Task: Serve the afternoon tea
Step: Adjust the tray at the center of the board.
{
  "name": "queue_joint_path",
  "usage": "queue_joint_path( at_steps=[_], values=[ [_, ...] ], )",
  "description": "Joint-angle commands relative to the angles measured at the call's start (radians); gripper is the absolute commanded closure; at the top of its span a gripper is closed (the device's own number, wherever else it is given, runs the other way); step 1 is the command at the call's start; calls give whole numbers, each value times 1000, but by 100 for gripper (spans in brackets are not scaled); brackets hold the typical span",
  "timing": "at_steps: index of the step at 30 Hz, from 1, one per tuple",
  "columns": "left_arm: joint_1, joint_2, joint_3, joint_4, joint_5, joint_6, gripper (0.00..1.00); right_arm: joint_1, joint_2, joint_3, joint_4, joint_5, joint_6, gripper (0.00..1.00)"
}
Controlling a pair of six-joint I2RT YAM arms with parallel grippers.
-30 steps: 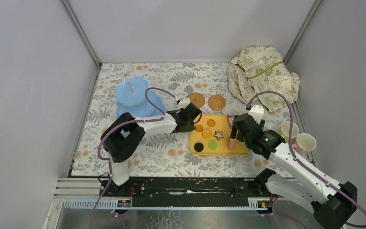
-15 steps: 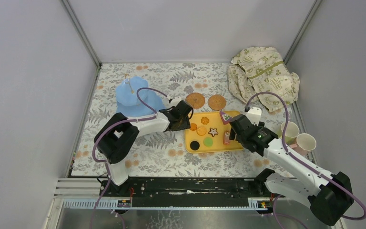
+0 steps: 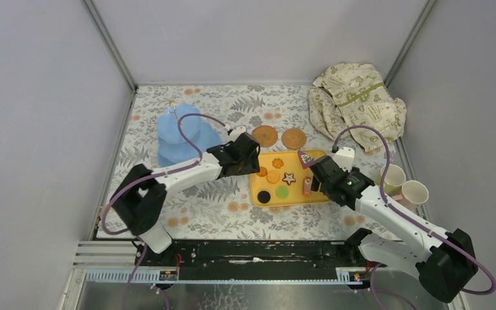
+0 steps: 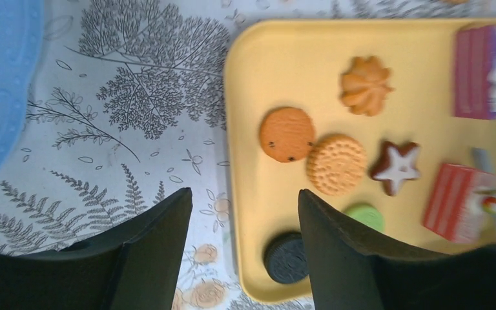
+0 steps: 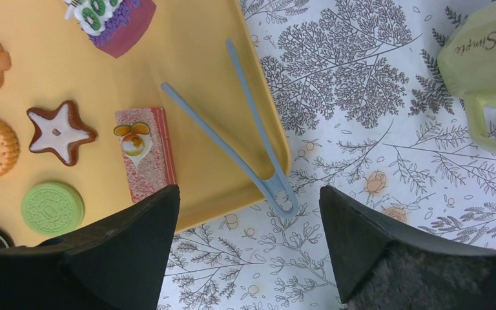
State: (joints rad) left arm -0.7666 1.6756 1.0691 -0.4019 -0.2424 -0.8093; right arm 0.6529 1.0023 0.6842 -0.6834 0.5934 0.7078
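White arms (image 3: 190,173) w/ black joints, purple cables (image 3: 361,127) — left hand (image 4: 243,192) & right hand (image 5: 248,188) matte black.

Script word "Simple" on pale green cup (image 5: 487,64); cloth (image 3: 355,103) print, green biscuit (image 5: 51,208) embossing illegible

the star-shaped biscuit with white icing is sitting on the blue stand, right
No. The star-shaped biscuit with white icing is sitting on the yellow tray, not on the blue stand. The right wrist view shows it plainly.

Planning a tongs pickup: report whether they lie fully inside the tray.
Partly out. The tongs rest in the tray; their joined end overhangs its rim.
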Motion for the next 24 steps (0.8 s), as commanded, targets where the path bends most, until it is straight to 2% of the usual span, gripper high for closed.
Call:
queue_joint_path(
  at_steps=[1,7,14,24],
  values=[
    [-2,-129,6,-22,5,7,31,2,19,19,-40,26,42,13],
    [-17,-260,21,11,46,-1,31,-16,94,30,-69,19,91,12],
    [-33,-331,20,38,87,11,31,-159,93,1,26,-39,102,17],
    [-33,-385,-14,60,101,26,31,-185,256,41,87,-68,88,22]
  ],
)
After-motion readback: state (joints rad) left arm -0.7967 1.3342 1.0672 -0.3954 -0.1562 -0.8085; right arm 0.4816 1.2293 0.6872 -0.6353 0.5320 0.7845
